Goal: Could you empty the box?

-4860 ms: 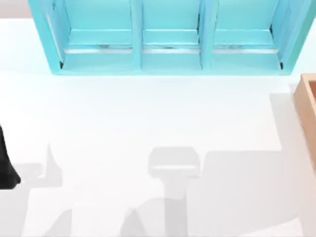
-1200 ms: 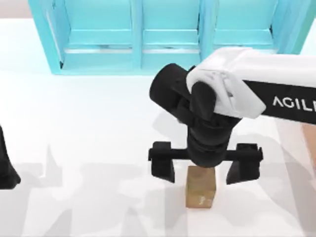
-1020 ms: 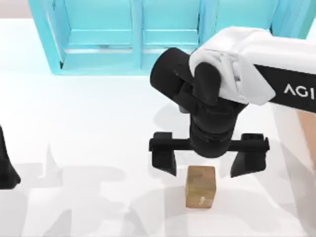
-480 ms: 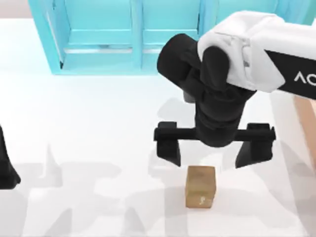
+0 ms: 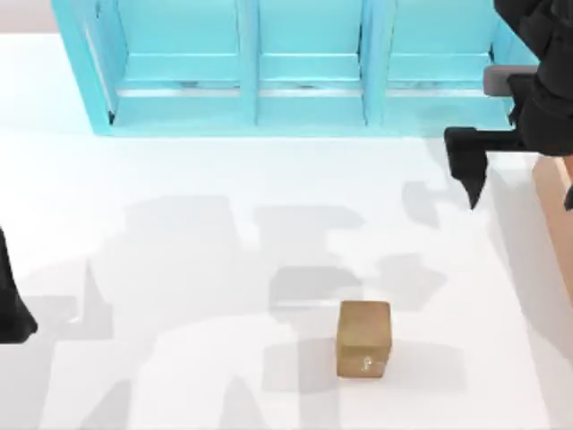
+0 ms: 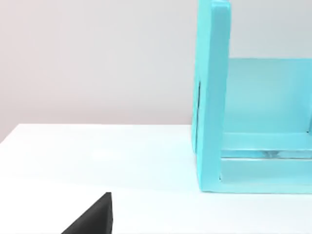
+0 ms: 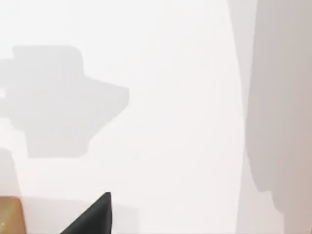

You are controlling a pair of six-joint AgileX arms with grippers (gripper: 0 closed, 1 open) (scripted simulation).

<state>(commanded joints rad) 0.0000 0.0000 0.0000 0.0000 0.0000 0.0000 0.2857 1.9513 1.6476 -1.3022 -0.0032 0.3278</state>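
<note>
The box (image 5: pixel 556 235) is a light-brown wall cut off by the table's right edge; its inside is out of view. My right gripper (image 5: pixel 521 199) hangs open at the back right, just left of the box, with nothing between its wide-spread fingers (image 5: pixel 467 168). A small golden-brown cube (image 5: pixel 363 338) rests alone on the white table near the front middle, and its corner shows in the right wrist view (image 7: pixel 9 215). My left arm (image 5: pixel 11 300) stays parked at the left edge.
A turquoise three-bay shelf (image 5: pixel 304 72) spans the back of the table; its end wall (image 6: pixel 213 97) stands in the left wrist view. White tabletop (image 5: pixel 179 269) stretches between the shelf and the cube.
My right gripper, open above the cube before, has lifted and swung away to the back right towards the box. The cube stays where it was. The left arm has not moved.
</note>
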